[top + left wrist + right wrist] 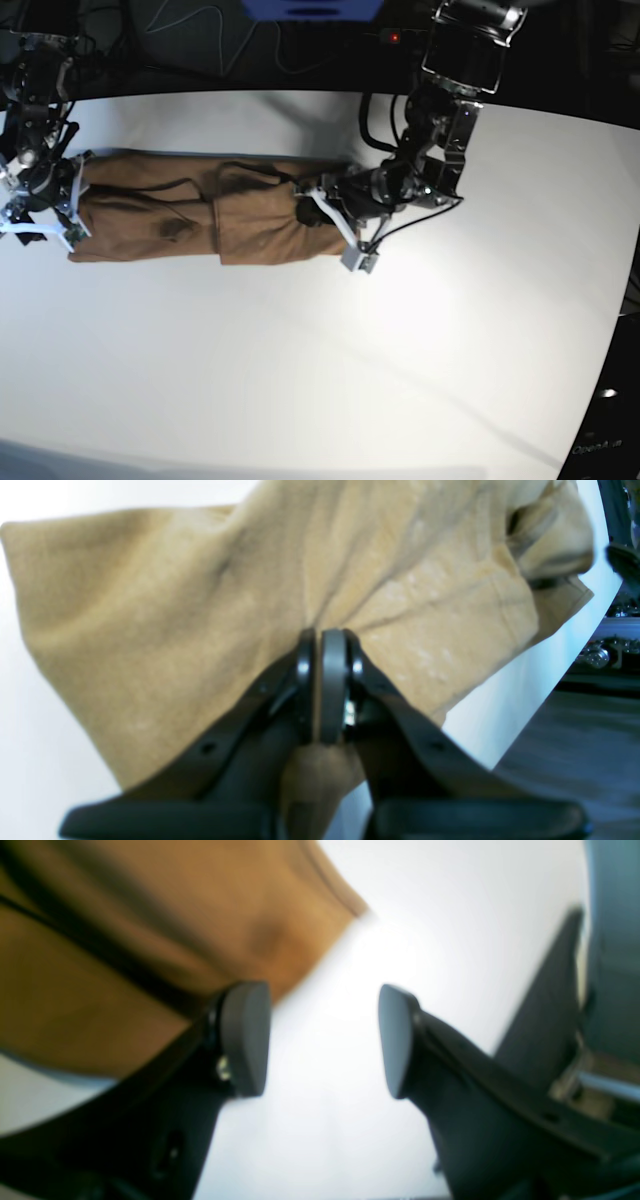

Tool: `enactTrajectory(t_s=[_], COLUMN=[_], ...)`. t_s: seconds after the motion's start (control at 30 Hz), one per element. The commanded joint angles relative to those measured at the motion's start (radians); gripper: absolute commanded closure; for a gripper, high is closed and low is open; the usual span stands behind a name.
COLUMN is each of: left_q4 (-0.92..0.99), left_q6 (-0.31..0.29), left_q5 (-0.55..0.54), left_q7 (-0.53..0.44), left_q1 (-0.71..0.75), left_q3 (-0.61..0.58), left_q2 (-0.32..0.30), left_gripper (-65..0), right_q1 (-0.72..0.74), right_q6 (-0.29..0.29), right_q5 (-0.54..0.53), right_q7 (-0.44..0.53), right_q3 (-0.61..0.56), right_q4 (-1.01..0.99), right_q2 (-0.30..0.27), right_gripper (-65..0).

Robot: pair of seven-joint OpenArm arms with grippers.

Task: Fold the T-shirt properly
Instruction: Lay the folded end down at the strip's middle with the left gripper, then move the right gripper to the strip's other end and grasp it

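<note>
At far left of the base view, the right gripper (45, 205) is seen at the T-shirt's (190, 205) left end, on the white table (320, 360). Its jaws are spread wide in the right wrist view, nothing between the pads (245, 1037); cloth sits just beside the left pad, w/ bare table in the gap. Across the middle, the tan-brown shirt is laid out as a long narrow band, sides apparently already folded in. At its right end the left gripper (325, 210) is clamped on the fabric; the left wrist view shows both pads pressed together w/ cloth pinched between and bunching toward them.

Step in hand, by judgement: the lengthwise fold, right end to be carried over toward the left end. Next move prob. calls for the pinched end to be lifted and drawn leftward, edges kept aligned.

Grip detail is given only by the wrist cams; overall shirt layout and arm positions are given only by the base cam.
</note>
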State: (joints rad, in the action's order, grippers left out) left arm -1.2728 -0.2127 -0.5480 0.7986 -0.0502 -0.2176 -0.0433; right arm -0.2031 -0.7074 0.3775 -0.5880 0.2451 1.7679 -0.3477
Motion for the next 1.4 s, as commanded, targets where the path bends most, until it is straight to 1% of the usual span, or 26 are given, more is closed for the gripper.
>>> enactTrajectory(t_s=[0.0, 0.13, 0.23, 0.27, 0.33, 0.4, 0.47, 0.6, 0.67, 0.77, 0.83, 0.9, 1.03, 1.1, 1.2, 1.33, 1.37], left_q4=[0.003, 0.003, 0.003, 0.003, 0.003, 0.003, 0.003, 0.003, 0.003, 0.003, 0.003, 0.003, 0.003, 0.003, 0.003, 0.003, 0.003], left_q6=[0.042, 0.042, 0.04, 0.04, 0.04, 0.04, 0.04, 0.04, 0.04, 0.037, 0.035, 0.035, 0.035, 0.035, 0.035, 0.035, 0.035], left_q5=[0.069, 0.069, 0.07, 0.069, 0.065, 0.067, 0.064, 0.064, 0.064, 0.067, 0.069, 0.064, 0.064, 0.064, 0.07, 0.07, 0.07], left_q7=[0.054, 0.054, 0.054, 0.054, 0.041, 0.015, 0.006, 0.008, 0.008, 0.015, 0.018, 0.018, 0.018, 0.018, 0.018, 0.018, 0.018], left_q1=[0.013, 0.025, 0.028, 0.039, 0.054, 0.062, 0.062, 0.06, 0.06, 0.056, 0.051, 0.049, 0.033, 0.031, 0.029, 0.026, 0.017], left_q3=[0.022, 0.048, 0.048, 0.048, 0.05, 0.05, 0.05, 0.051, 0.059, 0.106, 0.128, 0.137, 0.137, 0.139, 0.139, 0.139, 0.139], left_q2=[-0.014, -0.014, -0.02, -0.031, -0.048, -0.054, -0.08, -0.096, -0.097, -0.111, -0.112, -0.135, -0.146, -0.146, -0.146, -0.146, -0.146], left_gripper=[-2.9, -2.9, -2.9, -2.9, -2.9, -2.8, -2.8, -2.8, -2.8, -2.8, -2.8, -2.8, -2.8, -2.8, -2.8, -2.8, -2.8], right_q1=[0.014, 0.021, 0.047, 0.057, 0.078, 0.121, 0.172, 0.264, 0.31, 0.385, 0.433, 0.462, 0.483, 0.477, 0.456, 0.44, 0.44], right_q6=[0.009, 0.009, 0.009, 0.009, 0.009, 0.009, 0.009, 0.009, 0.009, 0.009, 0.009, 0.009, 0.009, 0.009, 0.009, 0.009, 0.009], right_q5=[-0.002, -0.002, -0.002, -0.007, -0.058, -0.137, -0.226, -0.438, -0.57, -0.814, -0.983, -1.122, -1.257, -1.285, -1.287, -1.288, -1.288], right_q7=[0.018, 0.02, 0.016, 0.007, -0.059, -0.158, -0.266, -0.462, -0.554, -0.714, -0.791, -0.808, -0.808, -0.808, -0.808, -0.808, -0.808], right_q3=[0.029, 0.135, 0.158, 0.161, 0.181, 0.184, 0.184, 0.178, 0.179, 0.185, 0.184, 0.179, 0.179, 0.179, 0.179, 0.178, 0.178], right_q4=[0.04, 0.109, 0.115, 0.112, 0.108, 0.086, 0.051, -0.061, -0.128, -0.262, -0.376, -0.477, -0.593, -0.61, -0.61, -0.601, -0.603], right_q2=[0.005, 0.055, 0.074, 0.08, 0.085, 0.075, 0.04, -0.037, -0.072, -0.116, -0.141, -0.156, -0.159, -0.155, -0.132, -0.121, -0.109], right_gripper=[-32.2, -31.8, -31.6, -31.5, -31.5, -31.5, -31.5, -31.5, -31.5, -31.5, -31.5, -32.1, -32.2, -32.2, -32.2, -32.2, -32.2])
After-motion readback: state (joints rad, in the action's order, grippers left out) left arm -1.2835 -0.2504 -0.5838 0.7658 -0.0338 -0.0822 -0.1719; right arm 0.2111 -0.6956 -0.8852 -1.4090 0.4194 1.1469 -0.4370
